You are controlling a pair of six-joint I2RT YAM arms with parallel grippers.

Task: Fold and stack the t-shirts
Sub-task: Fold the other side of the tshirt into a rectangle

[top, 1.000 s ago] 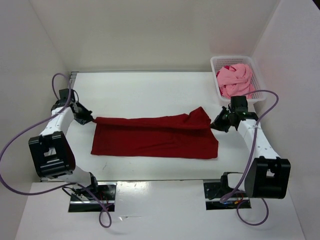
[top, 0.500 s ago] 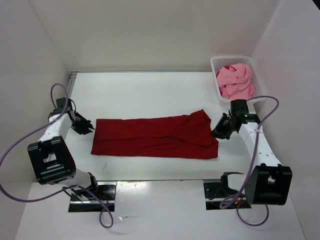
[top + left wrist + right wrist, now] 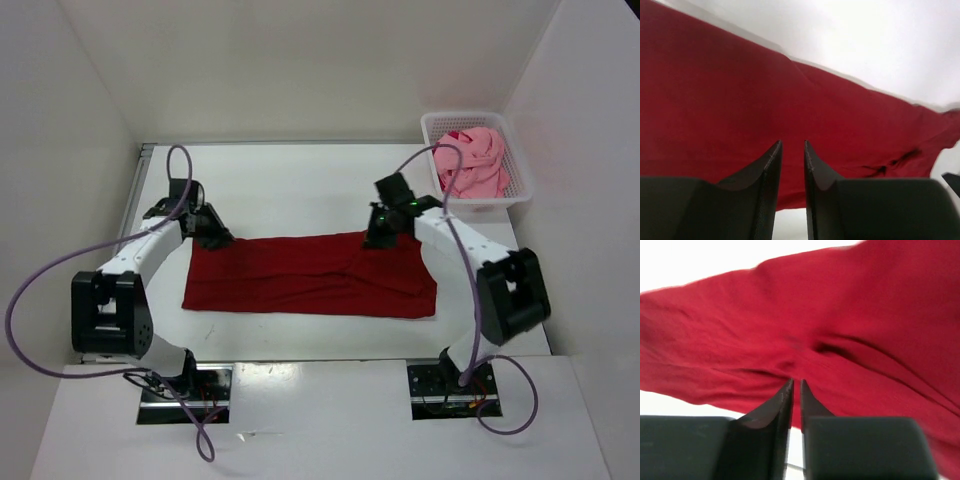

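Note:
The dark red t-shirt [image 3: 300,280] lies flat as a long band across the middle of the table; it fills the left wrist view [image 3: 740,90] and the right wrist view [image 3: 865,315]. My left gripper [image 3: 213,238] [image 3: 793,143] is at its far left corner, the jaws a narrow slit apart with nothing between them. My right gripper [image 3: 376,238] [image 3: 795,381] is at the far edge right of the middle, jaws shut, tips at a crease. The light pink t-shirt [image 3: 472,160] lies bunched in the basket, with a bit of crimson-magenta cloth [image 3: 452,135] beside it.
The white lattice basket [image 3: 466,116] stands at the back right corner against the wall. White walls close in the table on three sides. Purple cables [image 3: 60,275] loop out from both arms. The arm bases sit at the near edge.
Both arms have swung inward from the shirt's two ends to its far edge. The raised bump at the shirt's far right no longer shows.

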